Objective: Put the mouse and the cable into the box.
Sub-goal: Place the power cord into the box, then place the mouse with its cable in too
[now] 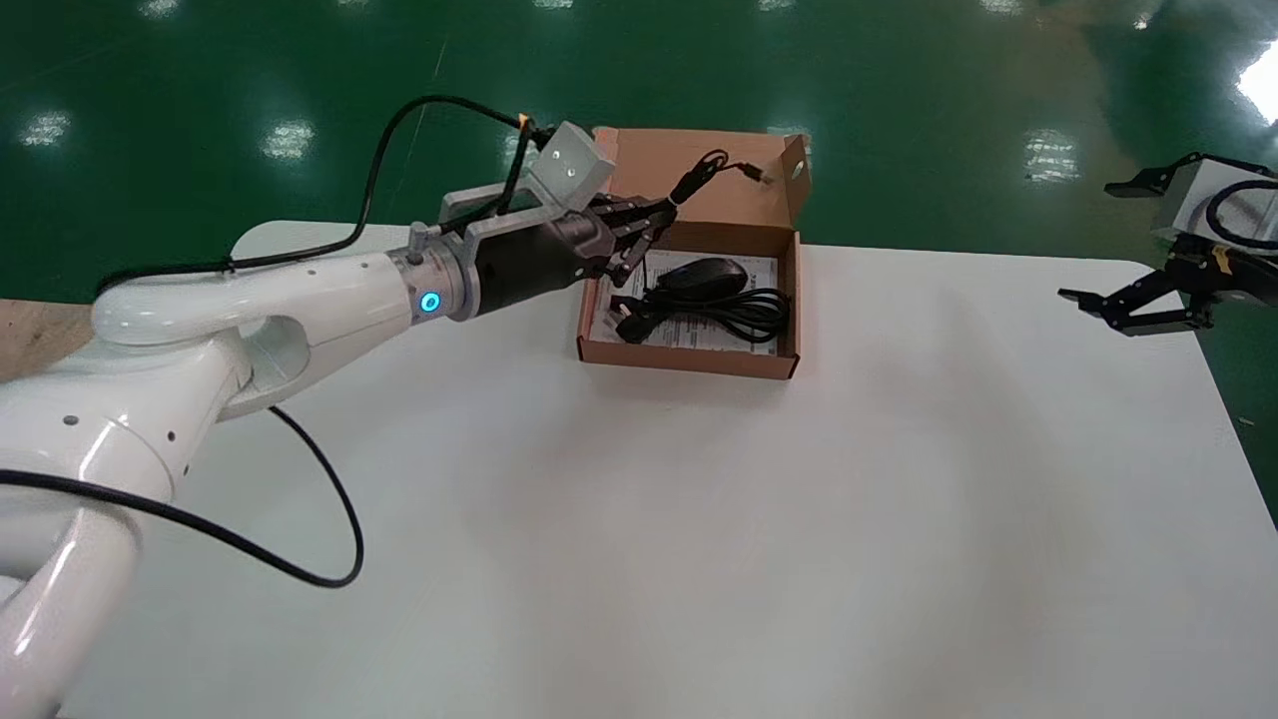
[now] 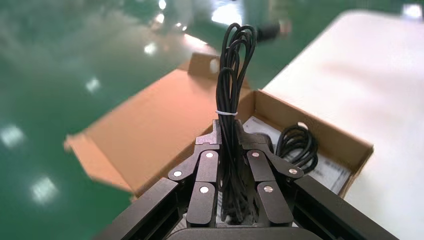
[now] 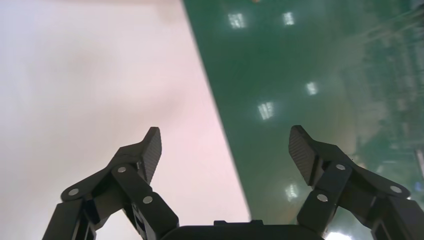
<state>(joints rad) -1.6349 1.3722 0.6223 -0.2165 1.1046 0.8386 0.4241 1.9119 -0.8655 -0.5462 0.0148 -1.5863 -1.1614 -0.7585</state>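
One white bench (image 1: 699,549) fills most of the head view, with green floor beyond its far edge. The left arm (image 1: 300,290) reaches across it toward the far side. A brown cardboard box (image 1: 689,359) stands there, well apart from the near edge, its lid folded open toward the back. The left gripper (image 1: 654,222) hangs over the box's left rear corner. Its jaws are clenched on a bundled black cable (image 2: 230,85), which is tied with a thin white band. The bundle sticks out past the tips over the open lid, held clear of the box floor, and a small plug shows at its far end. The right gripper (image 1: 1096,312) hovers at the bench's far right edge, well apart from the box, its jaws spread wide with nothing between them. Inside the box a black mouse (image 1: 704,275) lies on a white printed sheet (image 2: 332,172). A second coil of black cord (image 1: 739,315) lies just in front of the mouse, touching it or nearly so.
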